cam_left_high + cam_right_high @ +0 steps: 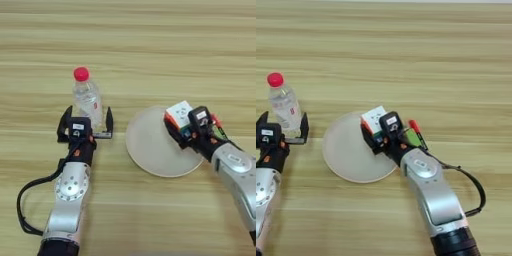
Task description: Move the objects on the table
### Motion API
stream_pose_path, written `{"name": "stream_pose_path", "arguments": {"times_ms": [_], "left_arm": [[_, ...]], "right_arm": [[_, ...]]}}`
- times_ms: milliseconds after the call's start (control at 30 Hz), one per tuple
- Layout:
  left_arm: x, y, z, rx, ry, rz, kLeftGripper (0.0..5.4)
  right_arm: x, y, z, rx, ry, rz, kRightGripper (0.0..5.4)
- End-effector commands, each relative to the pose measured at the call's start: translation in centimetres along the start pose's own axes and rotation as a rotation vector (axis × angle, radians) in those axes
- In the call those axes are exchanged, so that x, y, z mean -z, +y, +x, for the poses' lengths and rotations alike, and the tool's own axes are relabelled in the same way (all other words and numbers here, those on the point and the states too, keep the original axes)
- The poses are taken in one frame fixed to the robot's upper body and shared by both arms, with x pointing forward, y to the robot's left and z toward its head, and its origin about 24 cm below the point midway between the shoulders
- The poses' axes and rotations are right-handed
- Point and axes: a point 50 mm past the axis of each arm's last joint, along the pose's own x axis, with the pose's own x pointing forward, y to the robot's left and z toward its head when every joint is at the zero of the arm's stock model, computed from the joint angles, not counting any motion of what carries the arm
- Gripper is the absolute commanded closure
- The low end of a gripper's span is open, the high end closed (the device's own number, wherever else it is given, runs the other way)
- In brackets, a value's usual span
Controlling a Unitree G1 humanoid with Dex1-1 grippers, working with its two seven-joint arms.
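Left gripper (85, 125): fingers spread wide, nothing held, parked right below the bottle (87, 97).
Bottle: stood upright on the table (150, 50), left of the plate (150, 150).
Right gripper (380, 136): clamped on the cube (374, 120), held over the plate's right edge.
Marker (417, 132): glimpsed just right of that gripper.

A round cream plate (155, 150) is set on the wood-grain worktop (150, 45). A clear bottle (87, 97) is stood left of the plate, and a red marker pen (417, 133) is laid just right of it.
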Motion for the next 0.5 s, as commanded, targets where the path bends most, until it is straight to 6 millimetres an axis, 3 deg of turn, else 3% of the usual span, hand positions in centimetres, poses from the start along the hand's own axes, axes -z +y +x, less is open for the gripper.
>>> {"name": "stream_pose_path", "arguments": {"times_ms": [33, 500], "left_arm": [[-0.1, -0.2, 0.1, 0.004, 0.001, 0.014, 0.0], [-0.2, -0.1, 0.0, 0.004, -0.001, 0.015, 0.0]], "right_arm": [[0.3, 0.6, 0.4, -0.025, 0.016, -0.005, 2.05], [1.4, 1.7, 0.9, -0.057, 0.05, 0.004, 2.05]]}}
